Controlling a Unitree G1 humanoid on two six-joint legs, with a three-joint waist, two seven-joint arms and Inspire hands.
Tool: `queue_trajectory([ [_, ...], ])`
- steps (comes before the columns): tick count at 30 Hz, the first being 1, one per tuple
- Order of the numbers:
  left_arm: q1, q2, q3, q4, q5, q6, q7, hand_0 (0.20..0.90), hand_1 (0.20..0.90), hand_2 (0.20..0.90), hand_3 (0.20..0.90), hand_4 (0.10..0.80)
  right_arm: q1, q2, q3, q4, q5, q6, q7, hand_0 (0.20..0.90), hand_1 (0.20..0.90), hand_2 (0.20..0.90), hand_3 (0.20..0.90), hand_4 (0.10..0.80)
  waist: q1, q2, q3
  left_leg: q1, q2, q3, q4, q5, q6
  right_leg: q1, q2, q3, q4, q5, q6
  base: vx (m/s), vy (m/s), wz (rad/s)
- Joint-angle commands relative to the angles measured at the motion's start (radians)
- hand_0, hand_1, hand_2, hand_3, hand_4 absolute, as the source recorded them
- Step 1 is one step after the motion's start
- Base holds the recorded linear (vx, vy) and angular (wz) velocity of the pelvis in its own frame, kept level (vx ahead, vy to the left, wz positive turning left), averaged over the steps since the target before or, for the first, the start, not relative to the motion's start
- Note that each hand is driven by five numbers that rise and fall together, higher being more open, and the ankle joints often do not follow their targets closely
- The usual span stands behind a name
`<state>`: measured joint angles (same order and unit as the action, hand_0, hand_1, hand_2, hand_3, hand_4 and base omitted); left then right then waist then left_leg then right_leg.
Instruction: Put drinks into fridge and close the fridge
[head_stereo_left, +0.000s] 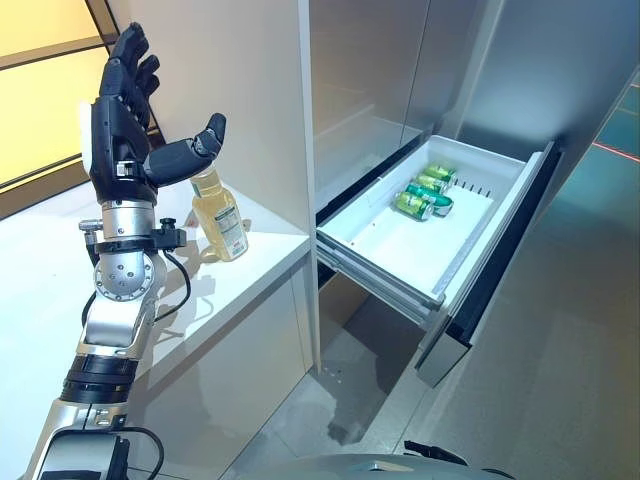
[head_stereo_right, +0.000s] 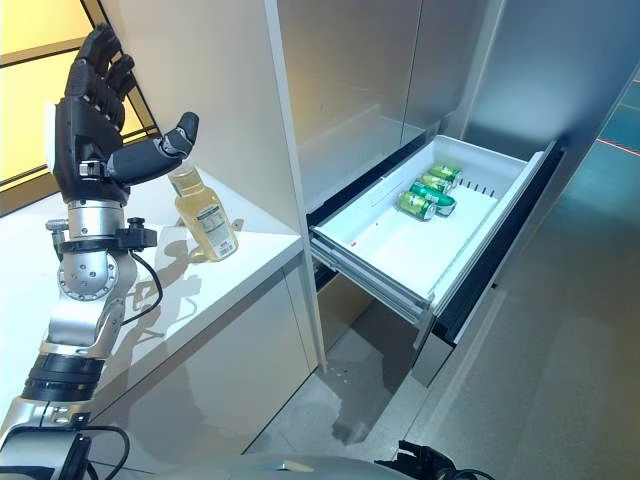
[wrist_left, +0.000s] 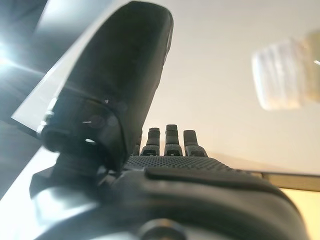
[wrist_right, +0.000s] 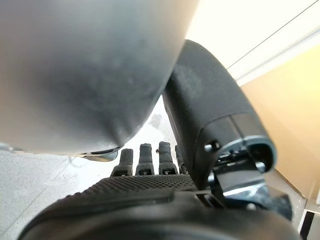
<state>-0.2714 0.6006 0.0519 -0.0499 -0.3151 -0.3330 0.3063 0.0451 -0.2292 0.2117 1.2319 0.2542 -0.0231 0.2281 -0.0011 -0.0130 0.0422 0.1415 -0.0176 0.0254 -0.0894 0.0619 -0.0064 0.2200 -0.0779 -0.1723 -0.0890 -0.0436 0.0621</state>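
A bottle (head_stereo_left: 222, 218) of yellow drink with a printed label stands upright on the white counter (head_stereo_left: 255, 268), close to the tall white panel. My left hand (head_stereo_left: 120, 130) is raised just left of it and above it, open, fingers pointing up and the thumb reaching over the bottle's top without holding it. The left wrist view shows the bottle (wrist_left: 282, 75) as a blur past the thumb. The fridge drawer (head_stereo_left: 400, 248) is pulled out to the right, with four green cans (head_stereo_left: 425, 192) lying at its far end. My right hand (wrist_right: 150, 185) shows clearly only in its own wrist view, fingers straight, empty.
The drawer's dark front panel (head_stereo_left: 500, 260) juts into the grey floor area on the right. Closed steel fridge doors (head_stereo_left: 370, 80) rise above the drawer. The white panel (head_stereo_left: 240, 80) stands between counter and fridge.
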Motion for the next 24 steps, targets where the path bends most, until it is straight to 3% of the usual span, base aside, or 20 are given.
queue_trajectory([
  [1, -0.097, 0.028, 0.046, 0.000, 0.029, -0.058, 0.033, 0.900, 0.900, 0.900, 0.900, 0.800, -0.026, -0.002, 0.027, 0.001, -0.003, 0.003, 0.021, 0.900, 0.900, 0.900, 0.900, 0.800, 0.011, 0.033, 0.006, 0.041, -0.034, 0.024, 0.011, -0.143, 0.034, -0.074, 0.076, 0.004, 0.117, -0.079, -0.015, 0.000, 0.000, 0.00],
  [24, -0.064, -0.015, -0.014, 0.119, 0.048, 0.012, -0.010, 0.900, 0.900, 0.900, 0.900, 0.800, -0.031, -0.017, 0.017, -0.027, -0.034, 0.038, 0.035, 0.900, 0.900, 0.900, 0.900, 0.800, 0.000, 0.034, 0.018, 0.049, -0.033, 0.039, 0.014, -0.146, 0.034, -0.073, 0.077, 0.011, 0.124, -0.080, -0.008, 0.000, 0.000, 0.00],
])
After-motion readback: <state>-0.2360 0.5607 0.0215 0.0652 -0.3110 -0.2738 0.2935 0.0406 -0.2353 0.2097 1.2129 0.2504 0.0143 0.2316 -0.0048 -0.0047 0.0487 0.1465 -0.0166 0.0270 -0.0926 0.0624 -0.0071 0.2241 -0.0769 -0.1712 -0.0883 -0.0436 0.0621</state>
